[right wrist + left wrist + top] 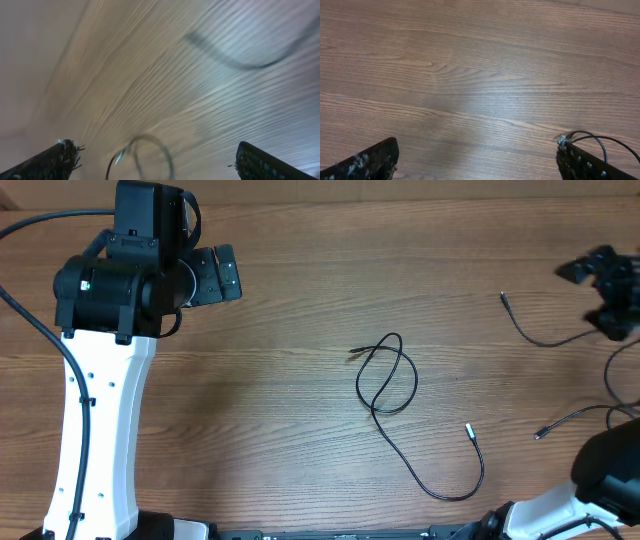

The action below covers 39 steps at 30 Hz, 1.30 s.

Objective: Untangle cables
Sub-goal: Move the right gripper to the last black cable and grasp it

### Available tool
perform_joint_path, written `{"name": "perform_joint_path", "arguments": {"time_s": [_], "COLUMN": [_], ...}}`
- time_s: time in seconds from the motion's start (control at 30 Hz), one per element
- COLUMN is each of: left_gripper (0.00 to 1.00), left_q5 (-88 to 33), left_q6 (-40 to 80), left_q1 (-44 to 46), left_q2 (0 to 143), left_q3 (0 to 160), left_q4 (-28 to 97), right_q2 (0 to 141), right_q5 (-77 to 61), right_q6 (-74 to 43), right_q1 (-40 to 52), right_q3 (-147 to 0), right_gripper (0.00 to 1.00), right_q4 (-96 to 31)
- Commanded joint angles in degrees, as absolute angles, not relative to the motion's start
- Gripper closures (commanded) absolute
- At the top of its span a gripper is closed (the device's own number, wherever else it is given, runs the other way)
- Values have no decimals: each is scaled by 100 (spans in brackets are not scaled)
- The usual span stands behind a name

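Three thin black cables lie apart on the wooden table. One looped cable (386, 375) lies at the centre, with a silvery plug (468, 430) at its lower right end. A second cable (535, 335) curves at the right, toward my right gripper. A third cable (575, 418) lies at the lower right. My left gripper (215, 275) hovers at the upper left, open and empty (477, 152); a cable end with a silvery tip (563, 140) shows by its right finger. My right gripper (598, 275) is at the far right edge, open and empty (155, 157), above a blurred cable loop (150, 145).
The white left arm (95, 410) stands along the left side, with thick black wiring (40, 340) beside it. The right arm's base (610, 470) fills the lower right corner. The right wrist view is motion-blurred; another cable (235, 60) crosses its top.
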<state>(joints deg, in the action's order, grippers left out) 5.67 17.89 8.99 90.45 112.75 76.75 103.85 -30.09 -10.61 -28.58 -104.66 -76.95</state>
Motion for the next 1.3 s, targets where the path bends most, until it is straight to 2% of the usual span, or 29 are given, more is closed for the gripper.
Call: {"name": "perform_joint_path", "arguments": {"time_s": [0.0, 0.23, 0.37, 0.5, 0.7, 0.77, 0.8, 0.83, 0.87, 0.93, 0.97, 1.27], "left_gripper": [0, 0, 0, 0, 0, 0, 0, 0, 0, 0, 1, 1], "left_q5": [617, 617, 615, 615, 617, 617, 615, 617, 617, 617, 617, 617], "left_q6": [1841, 1841, 1841, 1841, 1841, 1841, 1841, 1841, 1841, 1841, 1844, 1841], "left_q1": [867, 867, 867, 867, 867, 867, 867, 867, 867, 867, 867, 867], "left_q2": [9067, 9067, 9067, 9067, 9067, 9067, 9067, 9067, 9067, 9067, 9067, 9067], "left_q3": [11249, 11249, 11249, 11249, 11249, 11249, 11249, 11249, 11249, 11249, 11249, 11249], "left_q4": [7671, 7669, 7671, 7669, 7671, 7669, 7671, 7671, 7671, 7671, 7669, 7669], "right_q2": [10324, 10324, 10324, 10324, 10324, 10326, 10326, 10326, 10324, 10326, 10326, 10315], "right_q5": [-3562, -3577, -2655, -1754, -1870, -2084, -2084, -2086, -2091, -2084, -2084, -1918], "right_q6": [-484, -248, -298, -1210, -1332, -1345, -1354, -1374, -1380, -1452, -1522, -1629], "right_q1": [-2099, -318, 464, 875, 1363, 1584, 1660, 1796, 1881, 1984, 2025, 2049], "right_q3": [-10462, -10451, -10368, -10009, -8965, -8560, -8451, -8254, -8128, -7968, -7898, -8237], "right_gripper": [0, 0, 0, 0, 0, 9, 20, 43, 60, 80, 95, 96], "right_q4": [-7942, -8274, -8333, -8281, -7749, -7474, -7400, -7240, -7107, -6923, -6825, -6733]}}
